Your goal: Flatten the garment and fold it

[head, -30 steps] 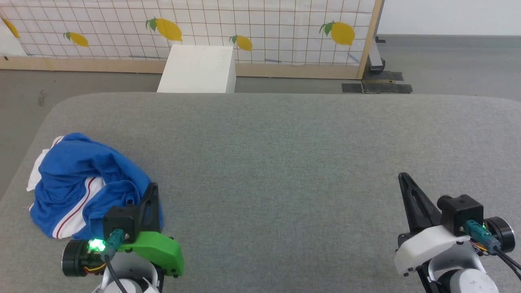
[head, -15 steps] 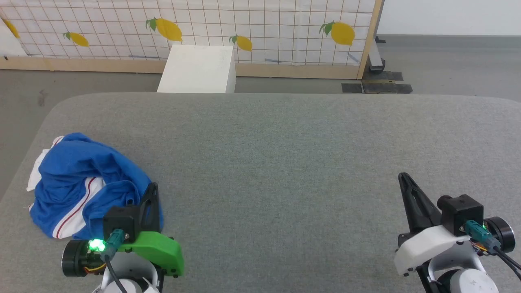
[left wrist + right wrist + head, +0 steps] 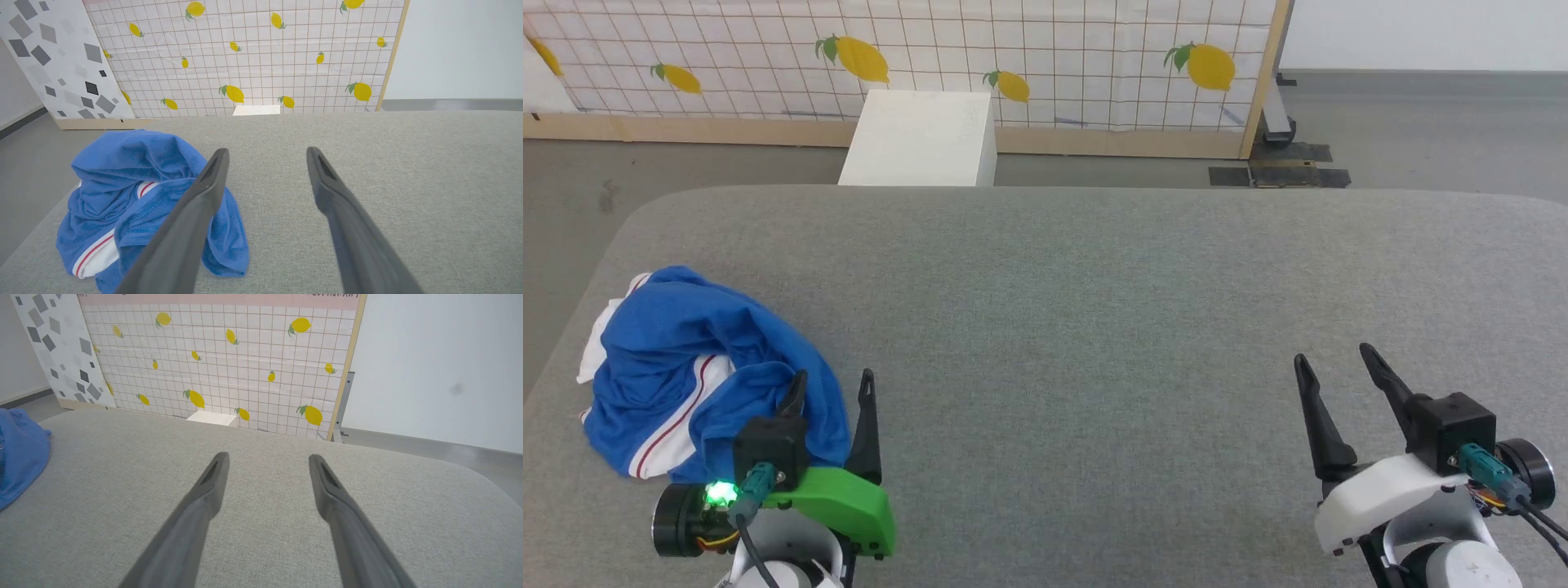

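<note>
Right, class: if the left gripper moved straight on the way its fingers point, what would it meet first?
Hard to say, the garment or the lemon-printed screen: the open left gripper points nearly level, but its height above the cloth is unclear, so its fingers may brush the shirt or pass over it. Between the fingers, grey cushion lies below.

Royal-blue garment (image 3: 670, 327), white trim striped red, at 9 o'clock; grey woven table (image 3: 1094, 286); white grid screen (image 3: 1078, 41) printed with yellow lemons at 12; white box (image 3: 923, 139).
</note>
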### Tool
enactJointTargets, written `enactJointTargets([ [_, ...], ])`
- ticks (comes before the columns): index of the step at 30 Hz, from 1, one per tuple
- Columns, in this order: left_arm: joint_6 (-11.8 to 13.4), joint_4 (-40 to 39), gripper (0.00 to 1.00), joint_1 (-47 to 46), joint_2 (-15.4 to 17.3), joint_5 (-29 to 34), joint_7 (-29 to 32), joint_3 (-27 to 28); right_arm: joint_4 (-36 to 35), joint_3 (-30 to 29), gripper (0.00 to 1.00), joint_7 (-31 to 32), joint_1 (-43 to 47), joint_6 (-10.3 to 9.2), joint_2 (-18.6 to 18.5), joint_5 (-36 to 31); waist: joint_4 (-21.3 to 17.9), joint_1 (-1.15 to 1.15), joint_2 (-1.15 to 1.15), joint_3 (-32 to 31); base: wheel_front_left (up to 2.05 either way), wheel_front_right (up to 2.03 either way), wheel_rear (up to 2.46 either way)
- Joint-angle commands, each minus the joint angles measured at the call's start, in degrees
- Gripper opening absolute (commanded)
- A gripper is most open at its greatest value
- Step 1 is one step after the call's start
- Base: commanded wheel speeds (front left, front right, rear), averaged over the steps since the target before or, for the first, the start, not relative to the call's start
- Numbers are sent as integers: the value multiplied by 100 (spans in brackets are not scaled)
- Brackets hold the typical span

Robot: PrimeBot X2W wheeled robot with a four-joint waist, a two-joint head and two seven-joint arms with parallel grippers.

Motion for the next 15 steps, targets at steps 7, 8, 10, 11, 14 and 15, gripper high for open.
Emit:
enactJointTargets([
  [7,16,65,100,7,-4,-68,-128,6,86,-15,100,-140,92,-1,0,169,58,0,0,4,0,0,0],
  [8,18,72,100,7,-5,-75,-141,9,95,-12,100,-153,97,-1,0,188,73,0,0,5,0,0,0],
  [10,18,85,100,7,-5,-86,-164,15,110,-9,100,-177,104,-1,0,218,105,0,0,8,0,0,0],
  [11,19,91,100,6,-5,-91,-175,19,117,-8,100,-187,106,-1,0,233,121,0,0,9,0,0,0],
  [14,23,109,100,5,-5,-109,-211,35,144,1,100,-224,113,-2,1,280,185,0,0,11,0,0,0],
  [15,23,115,100,6,-6,-114,-222,39,152,3,100,-234,115,-2,1,293,206,0,0,12,0,0,0],
])
